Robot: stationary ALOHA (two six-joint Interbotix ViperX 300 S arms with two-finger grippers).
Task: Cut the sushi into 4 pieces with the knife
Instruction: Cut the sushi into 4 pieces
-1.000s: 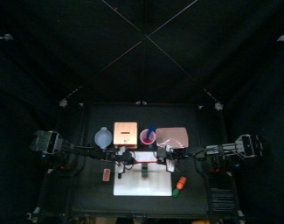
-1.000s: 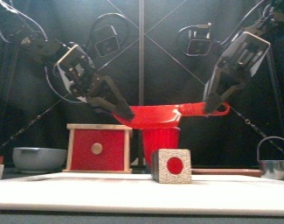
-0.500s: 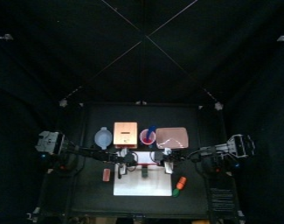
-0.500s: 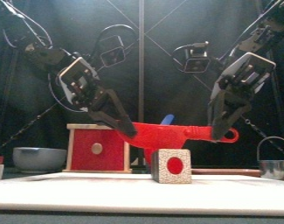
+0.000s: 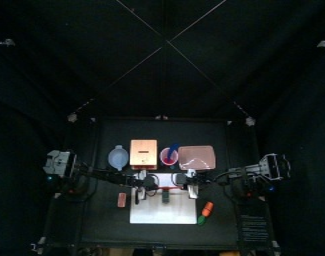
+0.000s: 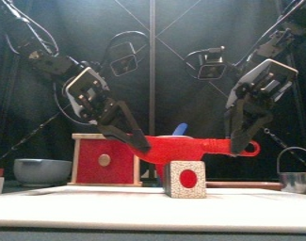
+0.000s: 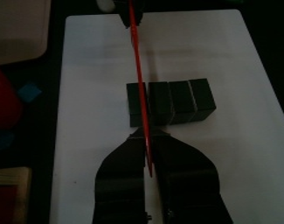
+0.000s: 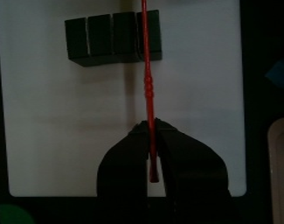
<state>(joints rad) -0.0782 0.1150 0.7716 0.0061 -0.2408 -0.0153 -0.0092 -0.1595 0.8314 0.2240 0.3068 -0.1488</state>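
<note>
Lowered: one red knife (image 6: 200, 145); one sushi roll (image 8: 109, 39), four blocks.

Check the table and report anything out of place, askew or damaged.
Nothing is spilled or broken. The one unusual sight: the thin red toy knife is pinched at both ends, by the left gripper and the right gripper, spanning across the dark green sushi roll, which lies whole and square on the white cutting board.
</note>
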